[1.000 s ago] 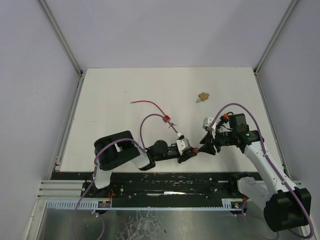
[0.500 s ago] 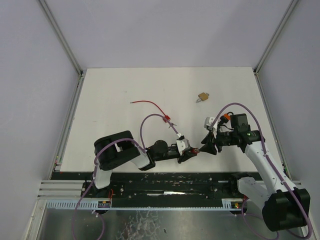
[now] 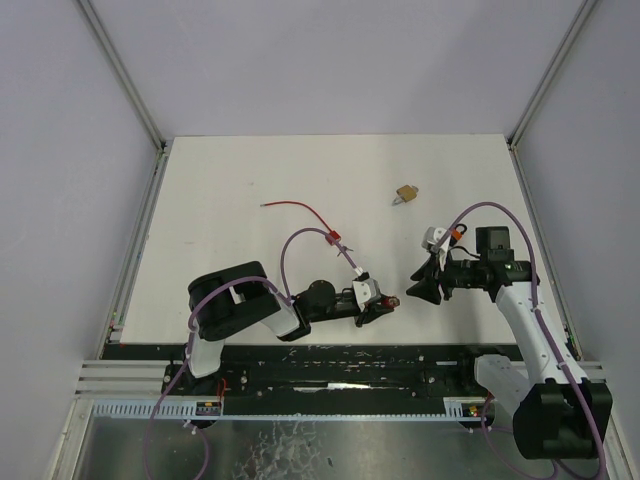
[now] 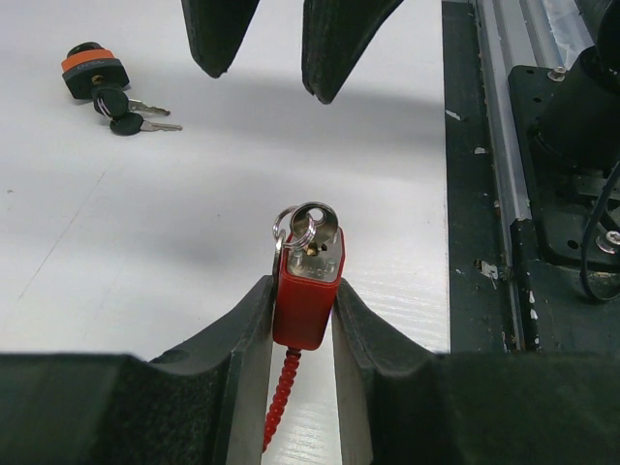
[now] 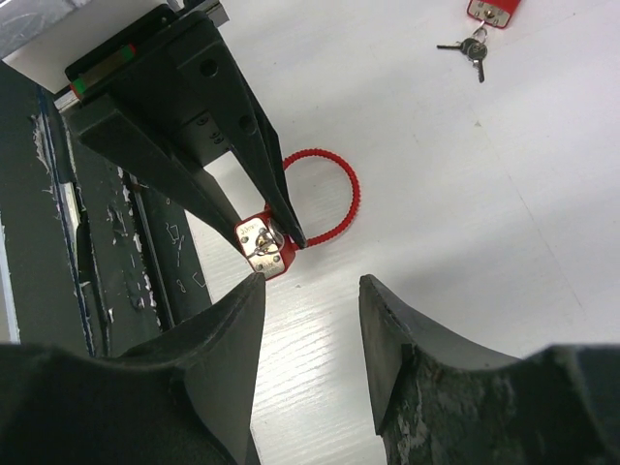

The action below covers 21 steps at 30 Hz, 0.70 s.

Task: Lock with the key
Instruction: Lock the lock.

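- Our left gripper [image 3: 385, 304] clamps the red padlock [image 4: 306, 291] by its flanks, near the front edge of the table [image 3: 230, 200].
- Our right gripper [image 5: 312, 283] hangs open, just short of it (nothing held).
- The key ring [image 4: 312, 219] sits at the keyway; we judge the locking turn not yet made.
- We read no writing.

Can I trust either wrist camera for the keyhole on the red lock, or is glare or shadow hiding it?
Left wrist: red padlock sharp, evenly lit, just a small glint on its key ring; the left gripper's fingers at the bottom look soft. Right wrist: padlock small, its face clear, shadow falls beside it. Top external: too small to judge.
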{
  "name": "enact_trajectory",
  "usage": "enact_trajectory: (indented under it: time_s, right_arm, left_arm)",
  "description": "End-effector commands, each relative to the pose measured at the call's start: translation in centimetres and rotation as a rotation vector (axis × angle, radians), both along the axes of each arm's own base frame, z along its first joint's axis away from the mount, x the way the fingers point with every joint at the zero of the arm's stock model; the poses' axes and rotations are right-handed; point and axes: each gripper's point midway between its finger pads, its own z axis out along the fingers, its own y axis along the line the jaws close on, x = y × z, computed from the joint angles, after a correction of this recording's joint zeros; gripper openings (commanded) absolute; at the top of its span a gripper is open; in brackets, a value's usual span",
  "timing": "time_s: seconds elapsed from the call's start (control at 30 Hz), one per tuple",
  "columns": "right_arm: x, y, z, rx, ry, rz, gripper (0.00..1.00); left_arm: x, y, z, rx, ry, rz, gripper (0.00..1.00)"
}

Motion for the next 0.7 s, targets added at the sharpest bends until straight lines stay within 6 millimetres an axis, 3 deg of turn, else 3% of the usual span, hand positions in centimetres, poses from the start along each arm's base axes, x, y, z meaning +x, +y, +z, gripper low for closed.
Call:
enact_trajectory:
  time_s: [0.0, 0.67]
  right_arm:
    - [0.33, 0.12, 1.66, 0.035, -0.042, 0.016, 0.5]
    - [0.18, 0.14, 1.58, 0.038, -0.048, 0.026, 0.5]
  left_arm:
    - [-0.27, 0.2, -0.29, 0.002, -0.008, -0.007, 0.0]
    - [-0.4, 0.16, -0.18, 0.003, -0.01, -0.015, 0.0]
